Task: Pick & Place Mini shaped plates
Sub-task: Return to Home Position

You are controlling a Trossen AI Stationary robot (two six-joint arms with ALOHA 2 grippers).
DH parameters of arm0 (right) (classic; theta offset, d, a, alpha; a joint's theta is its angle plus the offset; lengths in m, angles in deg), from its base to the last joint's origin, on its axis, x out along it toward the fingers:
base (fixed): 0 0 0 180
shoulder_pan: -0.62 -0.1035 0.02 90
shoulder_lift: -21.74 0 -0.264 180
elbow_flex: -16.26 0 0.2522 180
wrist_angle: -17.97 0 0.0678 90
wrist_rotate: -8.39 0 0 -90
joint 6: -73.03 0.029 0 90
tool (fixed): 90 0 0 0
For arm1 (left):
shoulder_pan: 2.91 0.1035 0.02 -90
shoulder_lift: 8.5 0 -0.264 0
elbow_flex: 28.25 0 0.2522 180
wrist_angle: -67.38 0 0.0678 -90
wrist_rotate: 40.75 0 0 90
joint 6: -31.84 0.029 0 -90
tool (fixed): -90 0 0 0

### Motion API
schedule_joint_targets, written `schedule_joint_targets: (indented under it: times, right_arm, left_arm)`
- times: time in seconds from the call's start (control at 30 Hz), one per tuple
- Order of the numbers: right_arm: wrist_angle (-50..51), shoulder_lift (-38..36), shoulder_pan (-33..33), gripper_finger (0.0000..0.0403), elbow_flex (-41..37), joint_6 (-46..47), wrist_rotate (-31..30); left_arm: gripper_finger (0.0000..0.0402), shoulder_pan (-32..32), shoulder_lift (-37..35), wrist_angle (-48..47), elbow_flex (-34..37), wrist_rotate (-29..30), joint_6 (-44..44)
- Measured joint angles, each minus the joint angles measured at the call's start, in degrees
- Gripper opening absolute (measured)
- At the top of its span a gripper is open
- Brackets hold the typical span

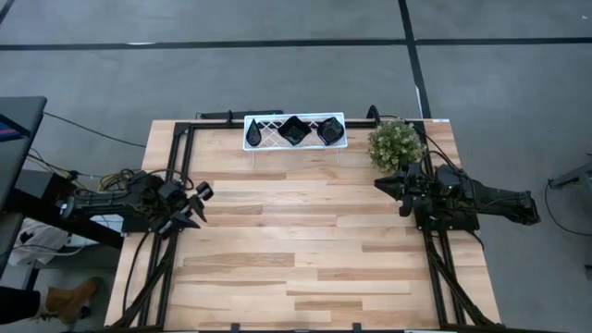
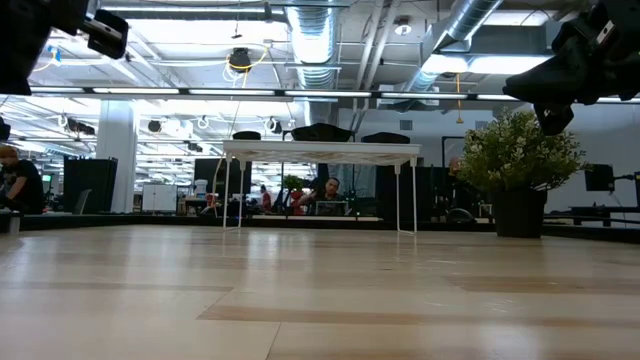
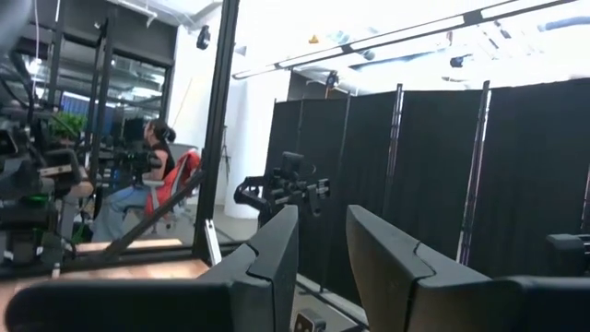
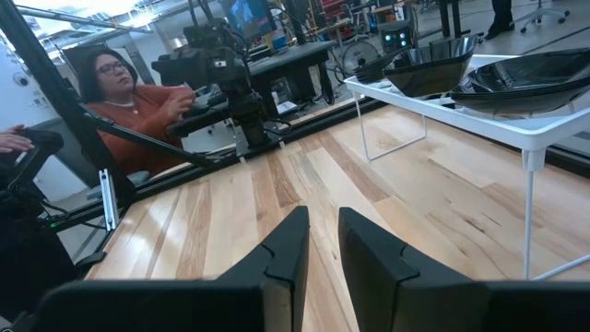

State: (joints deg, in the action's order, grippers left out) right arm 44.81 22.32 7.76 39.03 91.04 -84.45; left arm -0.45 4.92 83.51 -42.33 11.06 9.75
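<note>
High view: the mini shaped plates sit in three stacks on the white rack at the tabletop's 12 o'clock edge, with the plant at 1 o'clock. The left end effector hangs at the 9 o'clock edge and the right end effector at 3 o'clock, with broad wood between them.

Low view: the rack stands far back on thin legs.

Wrist views: both end effectors show a narrow gap.

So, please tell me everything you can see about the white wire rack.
The white wire rack is a low rectangular shelf: a lattice top on thin white legs, apparently coated metal. It stands upright on the wooden table at its far edge, roughly central. Three groups of black plates rest on its top. The plant stands apart from it, on the right arm's side.
</note>
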Motion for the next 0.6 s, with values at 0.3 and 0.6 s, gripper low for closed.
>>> schedule_joint_targets:
  times: [0.3, 0.6]
  right_arm:
    - [0.00, 0.00, 0.02, 0.0059, 0.02, 0.00, 0.00]
    - [0.00, 0.00, 0.00, 0.0059, 0.02, -0.01, -0.01]
  left_arm:
    - [0.0097, 0.00, -0.67, 0.13, 0.01, 0.00, -0.01]
    - [0.0097, 0.00, -0.67, 0.16, 0.00, 0.02, -0.01]
